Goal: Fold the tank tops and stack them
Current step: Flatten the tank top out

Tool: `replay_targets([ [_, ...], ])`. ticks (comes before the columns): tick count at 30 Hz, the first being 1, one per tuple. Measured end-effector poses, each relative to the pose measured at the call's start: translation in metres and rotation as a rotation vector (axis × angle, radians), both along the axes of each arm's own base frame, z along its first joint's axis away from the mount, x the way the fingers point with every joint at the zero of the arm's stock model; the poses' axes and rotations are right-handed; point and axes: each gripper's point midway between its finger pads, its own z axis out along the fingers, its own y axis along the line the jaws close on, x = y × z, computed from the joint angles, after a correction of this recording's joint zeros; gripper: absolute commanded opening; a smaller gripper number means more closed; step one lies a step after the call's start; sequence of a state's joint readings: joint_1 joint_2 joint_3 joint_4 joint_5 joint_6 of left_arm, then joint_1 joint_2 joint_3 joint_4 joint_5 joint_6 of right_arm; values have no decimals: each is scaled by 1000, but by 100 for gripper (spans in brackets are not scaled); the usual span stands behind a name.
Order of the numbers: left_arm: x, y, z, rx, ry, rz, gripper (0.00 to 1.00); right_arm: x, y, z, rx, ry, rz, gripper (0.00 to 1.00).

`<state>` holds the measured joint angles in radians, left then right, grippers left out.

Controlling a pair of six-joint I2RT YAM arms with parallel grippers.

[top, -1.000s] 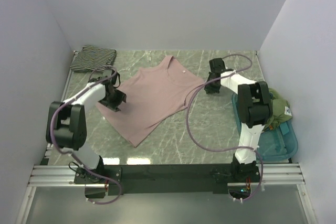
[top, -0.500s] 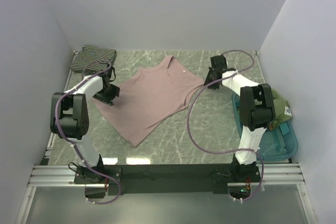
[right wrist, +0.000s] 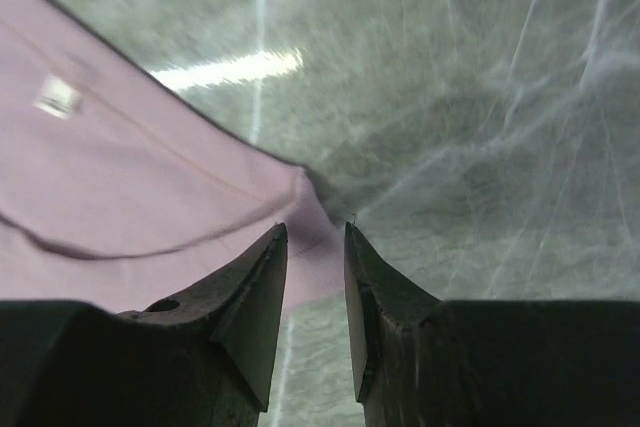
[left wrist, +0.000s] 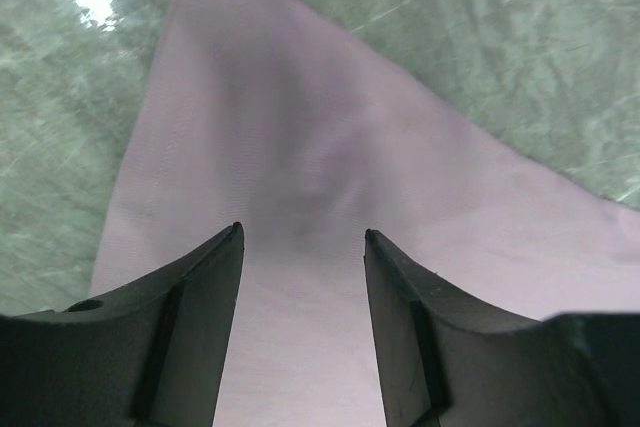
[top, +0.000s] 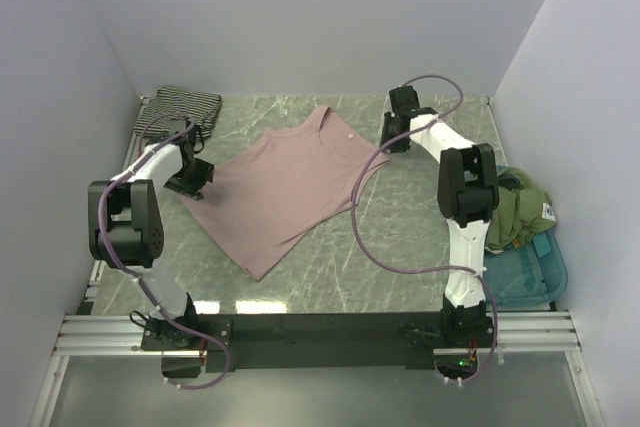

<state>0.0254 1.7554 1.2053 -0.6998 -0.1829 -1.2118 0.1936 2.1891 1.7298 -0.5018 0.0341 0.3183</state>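
On the green marble table [top: 400,247], your pink tank top [top: 290,182] lies flat mid-table, with the striped tank top [top: 178,109] at the far left corner. Your left gripper [left wrist: 302,237] hovers over the pink top's left corner, jaws wide apart and empty. Your right gripper [right wrist: 316,229] sits at its right strap, jaws narrowly parted, gripping nothing.

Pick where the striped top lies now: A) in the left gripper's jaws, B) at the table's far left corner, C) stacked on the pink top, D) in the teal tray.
B: the striped top lies folded at the far left corner of the table, apart from the pink top spread flat in the middle.
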Motion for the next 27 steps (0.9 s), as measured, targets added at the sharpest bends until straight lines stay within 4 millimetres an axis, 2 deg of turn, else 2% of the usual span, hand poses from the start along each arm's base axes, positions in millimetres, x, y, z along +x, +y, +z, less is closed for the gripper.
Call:
replay_targets([
  [4, 9, 2, 0, 5, -6, -3, 57, -11, -1, -16, -33, 63, 21, 38],
  [8, 12, 4, -9, 9, 18, -10, 56, -15, 0, -13, -47, 83, 34, 37],
  [11, 13, 5, -14, 16, 33, -12, 56, -12, 0, -5, -58, 71, 36, 29],
  [12, 15, 6, -14, 19, 35, -10, 56, -11, 0, -3, -60, 68, 36, 22],
  [15, 20, 9, -15, 32, 41, -9, 56, -11, 0, -4, -64, 79, 32, 12],
  [17, 25, 11, -15, 42, 42, -7, 56, -15, -1, -9, -67, 99, 29, 11],
  [20, 30, 14, -15, 61, 40, -8, 56, -19, -2, -18, -75, 128, 24, 13],
  [24, 29, 16, -15, 69, 45, -14, 55, -20, -3, -20, -76, 134, 19, 29],
  [27, 29, 16, -15, 72, 47, -17, 55, -20, -3, -20, -77, 132, 20, 34],
])
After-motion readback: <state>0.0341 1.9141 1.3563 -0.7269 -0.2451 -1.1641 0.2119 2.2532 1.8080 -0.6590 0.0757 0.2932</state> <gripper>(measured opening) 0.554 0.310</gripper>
